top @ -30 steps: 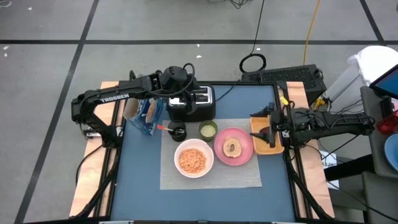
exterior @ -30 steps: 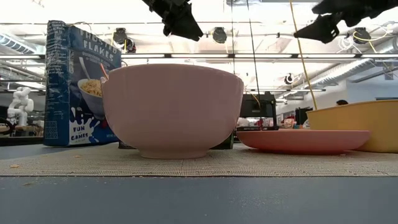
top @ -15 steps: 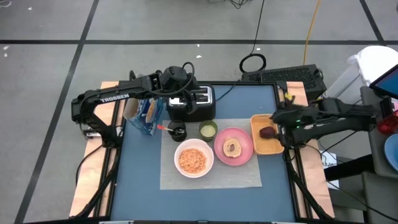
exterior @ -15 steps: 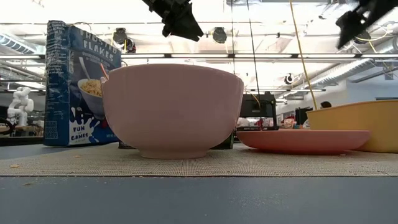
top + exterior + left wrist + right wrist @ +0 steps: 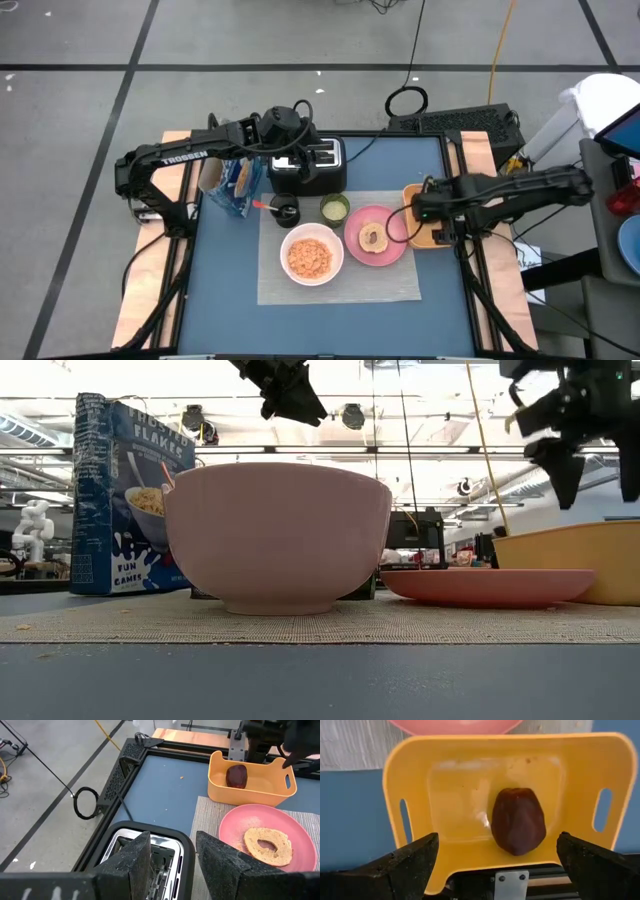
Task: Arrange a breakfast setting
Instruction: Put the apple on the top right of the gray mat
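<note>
Blue table (image 5: 230, 290). Directly on it: grey mat (image 5: 340, 285) at centre, toaster (image 5: 308, 168) at the back edge of the mat, cereal box (image 5: 232, 185) left of the toaster, orange tray (image 5: 412, 196) just right of the mat.

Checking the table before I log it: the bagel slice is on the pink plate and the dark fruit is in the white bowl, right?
Not quite. The bagel slice is on the pink plate, but the dark fruit lies in the orange tray, as the right wrist view shows. The white bowl holds cereal.
</note>
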You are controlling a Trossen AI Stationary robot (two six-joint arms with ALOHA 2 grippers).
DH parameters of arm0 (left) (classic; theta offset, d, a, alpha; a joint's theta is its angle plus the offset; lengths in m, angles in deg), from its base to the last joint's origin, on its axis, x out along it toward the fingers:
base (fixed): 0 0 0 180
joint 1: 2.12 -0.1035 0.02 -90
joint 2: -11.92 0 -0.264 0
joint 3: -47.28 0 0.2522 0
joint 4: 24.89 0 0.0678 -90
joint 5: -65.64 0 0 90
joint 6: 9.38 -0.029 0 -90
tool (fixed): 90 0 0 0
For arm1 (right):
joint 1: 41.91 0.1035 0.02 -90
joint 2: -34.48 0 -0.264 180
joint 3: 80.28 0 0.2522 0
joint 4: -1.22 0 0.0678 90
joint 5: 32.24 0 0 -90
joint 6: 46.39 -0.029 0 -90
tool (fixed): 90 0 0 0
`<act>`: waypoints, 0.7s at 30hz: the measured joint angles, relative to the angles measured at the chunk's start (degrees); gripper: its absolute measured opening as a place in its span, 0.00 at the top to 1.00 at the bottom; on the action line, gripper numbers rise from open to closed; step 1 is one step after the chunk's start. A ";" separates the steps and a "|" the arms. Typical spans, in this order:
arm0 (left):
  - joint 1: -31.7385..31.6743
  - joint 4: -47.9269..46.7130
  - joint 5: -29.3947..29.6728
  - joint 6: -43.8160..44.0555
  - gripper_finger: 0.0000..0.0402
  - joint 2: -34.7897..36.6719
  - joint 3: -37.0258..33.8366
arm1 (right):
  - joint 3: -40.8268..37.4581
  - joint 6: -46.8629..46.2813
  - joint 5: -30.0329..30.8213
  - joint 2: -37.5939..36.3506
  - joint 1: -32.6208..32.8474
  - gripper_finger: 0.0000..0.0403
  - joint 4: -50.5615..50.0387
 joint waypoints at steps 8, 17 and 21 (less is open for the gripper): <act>0.01 0.00 0.00 -0.02 0.59 0.00 0.00 | -2.42 3.87 0.05 3.78 -4.45 0.03 3.32; 0.00 0.00 0.00 -0.04 0.59 0.00 0.00 | -2.63 4.07 0.04 5.76 -7.06 0.03 3.60; 0.01 -0.01 0.00 -0.07 0.59 0.00 0.00 | -3.75 6.90 0.05 6.18 -8.21 0.03 6.44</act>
